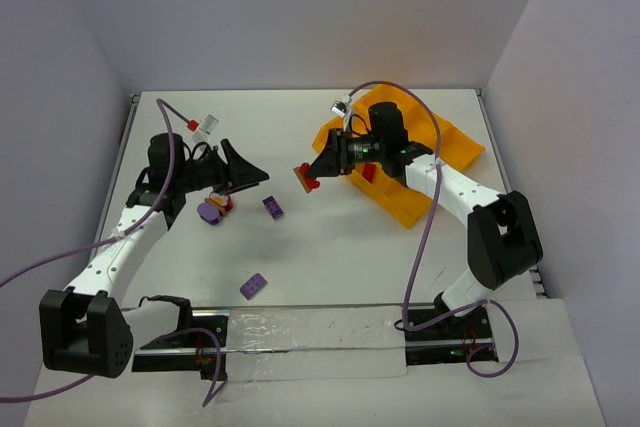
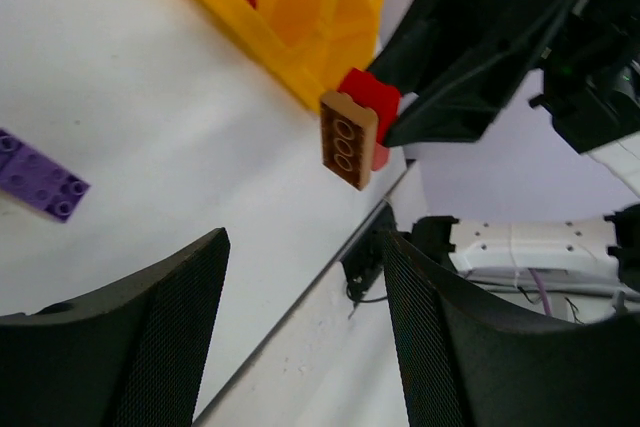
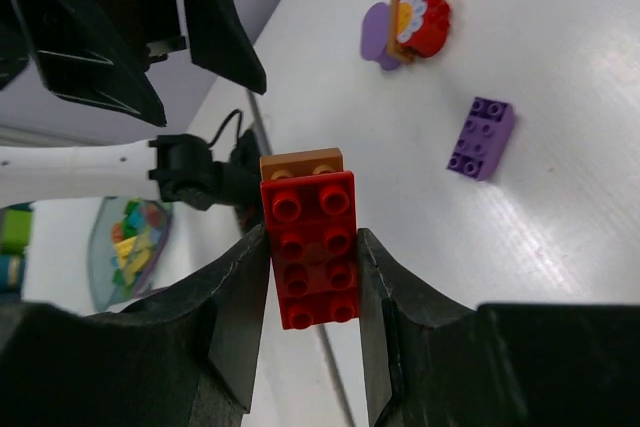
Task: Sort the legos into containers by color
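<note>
- Left of top view: purple-red-white cluster (image 1: pixel 212 209) lay low, just under left arm.
- Left gripper (image 1: pixel 250 173): jaws partly spread, empty, tips aimed right.
- Purple brick (image 1: pixel 273 207) just below those tips; second purple brick (image 1: pixel 253 286) lower down.
- Centre: red brick (image 3: pixel 310 252) pinched in right gripper (image 1: pixel 318 169), long axis along fingers, brown brick (image 3: pixel 300 162) joined at outer end, facing left gripper, near it.
- Right: tray (image 1: pixel 455 142) behind right gripper, red piece (image 1: pixel 368 172) inside.
- Judged: brown end suited left arm's pull.
</note>
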`<state>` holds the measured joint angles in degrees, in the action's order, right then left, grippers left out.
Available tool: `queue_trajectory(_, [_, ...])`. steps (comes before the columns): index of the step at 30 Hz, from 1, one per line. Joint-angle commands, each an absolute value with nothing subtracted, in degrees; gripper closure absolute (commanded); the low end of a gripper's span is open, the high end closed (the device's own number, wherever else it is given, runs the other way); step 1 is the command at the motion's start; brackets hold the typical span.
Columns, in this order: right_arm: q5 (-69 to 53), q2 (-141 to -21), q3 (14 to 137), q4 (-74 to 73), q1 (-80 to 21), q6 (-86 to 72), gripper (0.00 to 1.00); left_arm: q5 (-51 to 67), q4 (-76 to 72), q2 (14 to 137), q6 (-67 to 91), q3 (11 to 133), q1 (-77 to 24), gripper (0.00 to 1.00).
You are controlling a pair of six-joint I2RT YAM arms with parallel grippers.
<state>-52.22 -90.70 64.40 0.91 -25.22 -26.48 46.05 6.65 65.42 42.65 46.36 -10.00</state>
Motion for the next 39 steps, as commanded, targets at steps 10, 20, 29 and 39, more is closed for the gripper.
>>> queue_trajectory(10, [-60.82,-90.62,70.31,0.44,-24.17,-31.2,0.78,58.97,-14.47,68.46,47.55,45.34,-10.98,0.28])
queue_trajectory(20, [-61.51,-91.3,72.09,-3.36,-24.66,-30.24,0.9,60.38,-17.35,72.55,48.09,47.64,-13.26,0.28])
queue_trajectory(29, [-61.08,-92.02,74.87,-6.5,-25.83,-29.09,0.92,60.99,-25.18,75.83,53.15,48.77,-15.71,0.28])
queue_trajectory(39, [-61.74,-92.37,76.73,-8.85,-27.01,-27.82,0.95,61.33,-31.09,77.7,56.54,48.36,-16.79,0.28])
